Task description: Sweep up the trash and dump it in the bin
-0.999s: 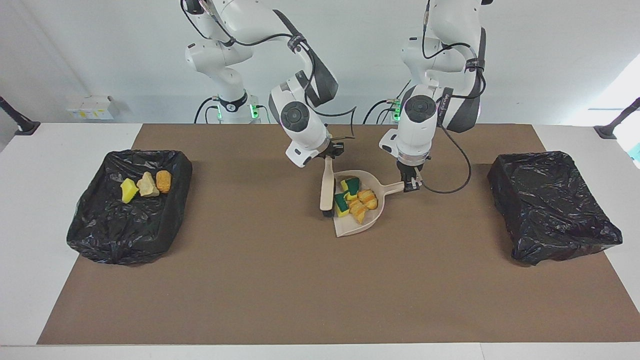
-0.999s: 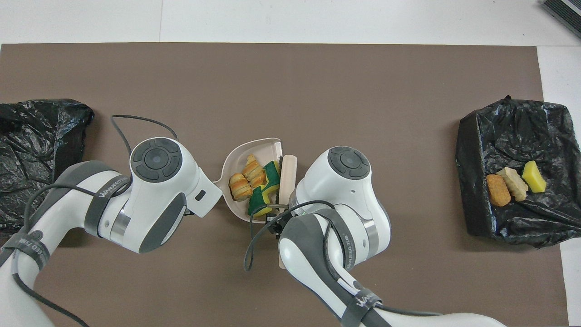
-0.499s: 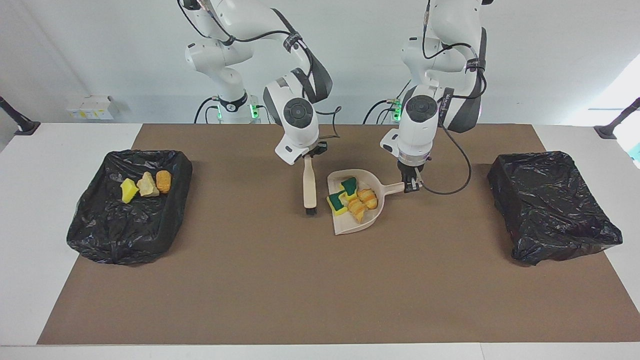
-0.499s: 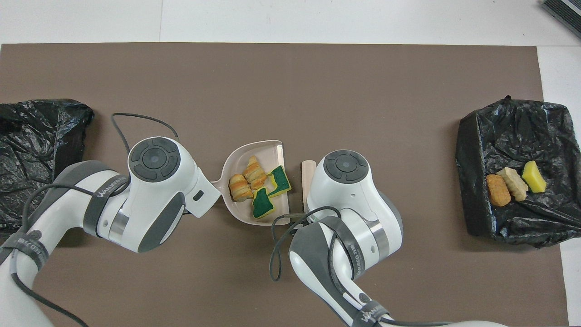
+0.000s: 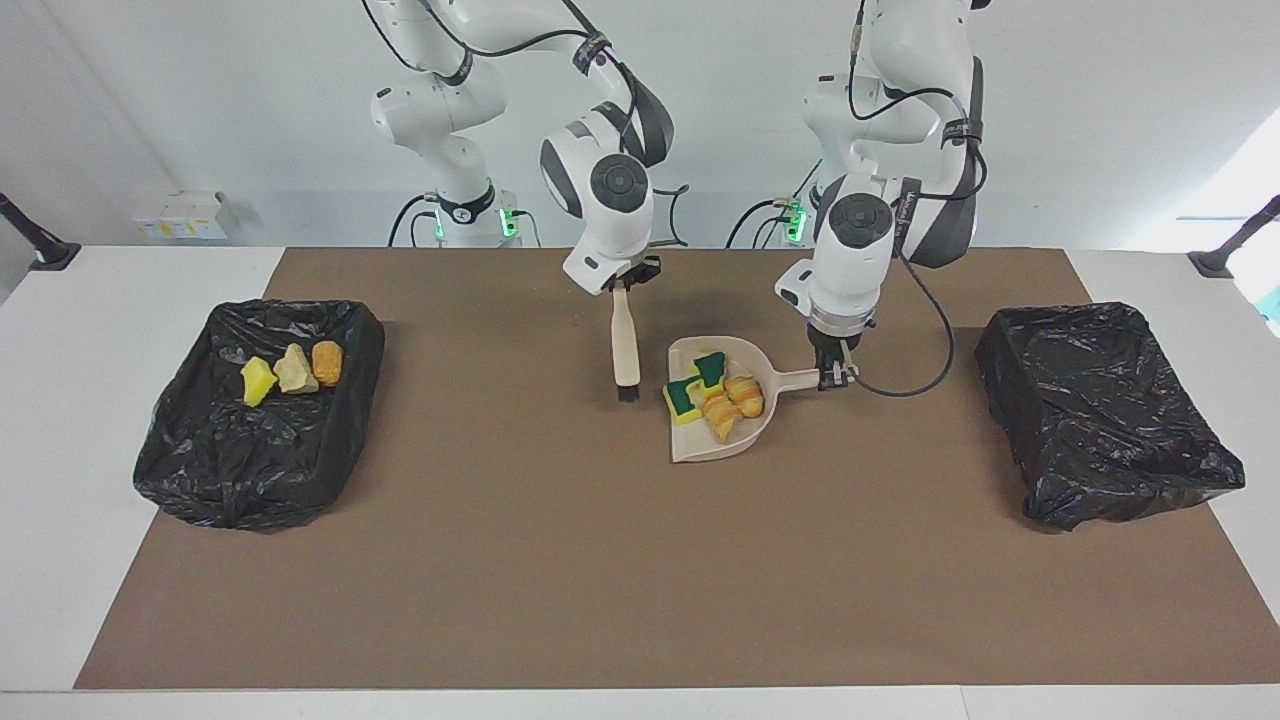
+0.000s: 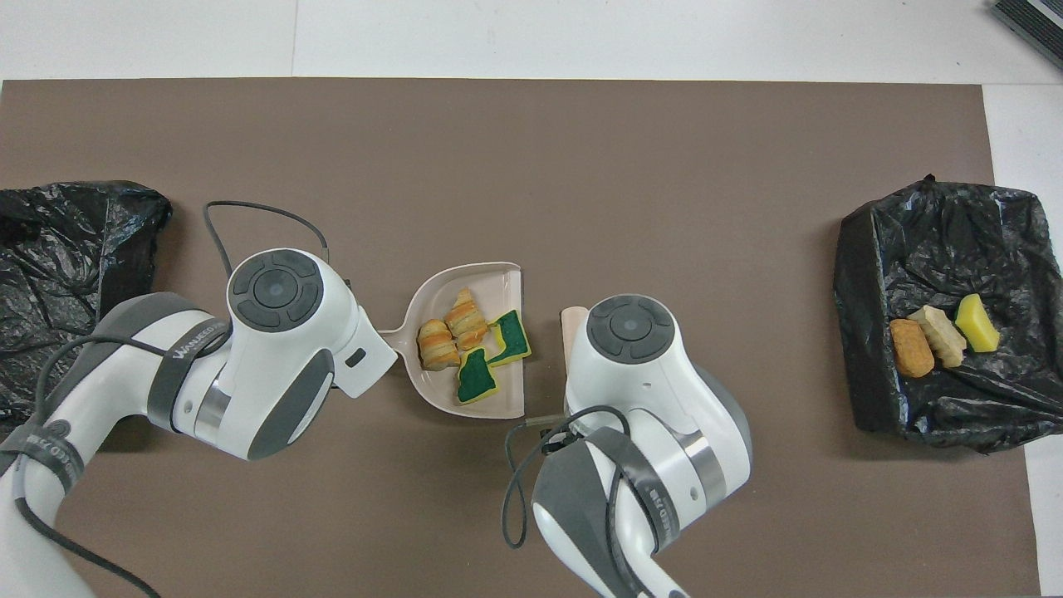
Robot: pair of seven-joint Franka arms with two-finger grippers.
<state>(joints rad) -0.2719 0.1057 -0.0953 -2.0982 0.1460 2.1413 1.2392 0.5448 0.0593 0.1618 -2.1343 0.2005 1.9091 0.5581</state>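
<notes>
Four scraps [image 5: 715,394] lie in the dustpan [image 5: 735,445] at the middle of the brown mat [image 5: 560,560]: two green-and-yellow sponge pieces [image 6: 490,359] toward its open edge, and two orange-brown lumps [image 6: 449,331] nearer its handle. Three more scraps [image 5: 292,371] (one yellow, one pale, one orange-brown) sit in the black-lined bin [image 5: 230,470] at the right arm's end of the table. Another black-lined bin [image 5: 1100,420] stands at the left arm's end, with no scrap showing in it. Left gripper [image 5: 829,372] is clamped on the tip of the dustpan's handle, with the pan's mouth facing the right arm's end. Right gripper [image 5: 622,285] is clamped on the handle of the brush [image 5: 625,350], which is held roughly level with its bristle end pointing away from the arm, just beside the pan's open edge and clear of it. Whether the bristles touch the mat cannot be told. In the overhead view the right arm covers most of the brush, only its pale end showing.
</notes>
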